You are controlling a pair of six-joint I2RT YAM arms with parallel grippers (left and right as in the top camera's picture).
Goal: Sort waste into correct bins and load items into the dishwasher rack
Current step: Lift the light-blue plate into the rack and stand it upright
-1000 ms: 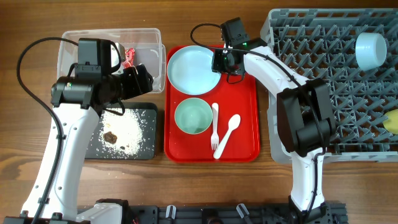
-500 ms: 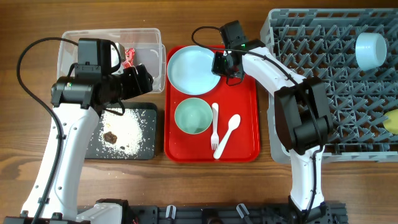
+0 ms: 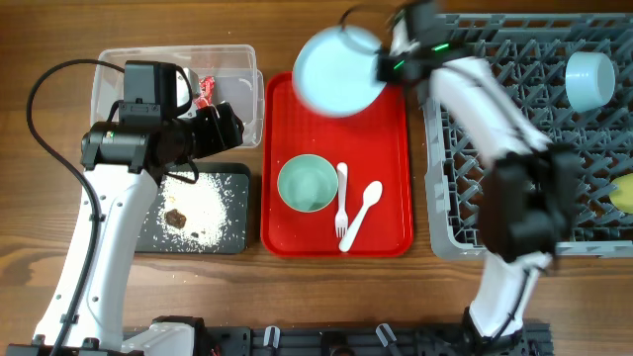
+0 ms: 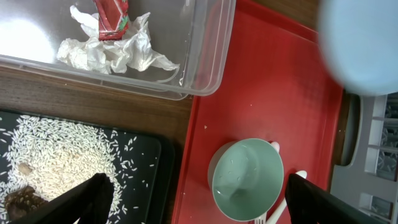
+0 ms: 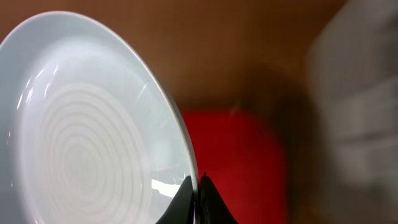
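Note:
My right gripper [image 3: 384,67] is shut on the rim of the light blue plate [image 3: 339,71] and holds it lifted above the far end of the red tray; the wrist view shows the plate [image 5: 93,124] tilted on edge between the fingers [image 5: 198,198]. The pale green bowl [image 3: 307,185], white fork [image 3: 342,203] and white spoon [image 3: 364,211] lie on the tray. A light blue bowl [image 3: 590,79] and a yellow cup [image 3: 623,195] sit in the grey dishwasher rack [image 3: 514,148]. My left gripper [image 4: 196,202] is open and empty over the gap between black tray and red tray.
The clear tub [image 3: 129,69] holds the red wrapper [image 4: 112,14] and white tissue [image 4: 124,53]. The black tray [image 3: 232,213] holds rice crumbs [image 4: 56,155] with brown bits. The red serving tray [image 3: 391,148] lies between bins and rack.
My right gripper has lifted the light blue plate off the red tray and swung it up and towards the rack. The left arm has not moved.

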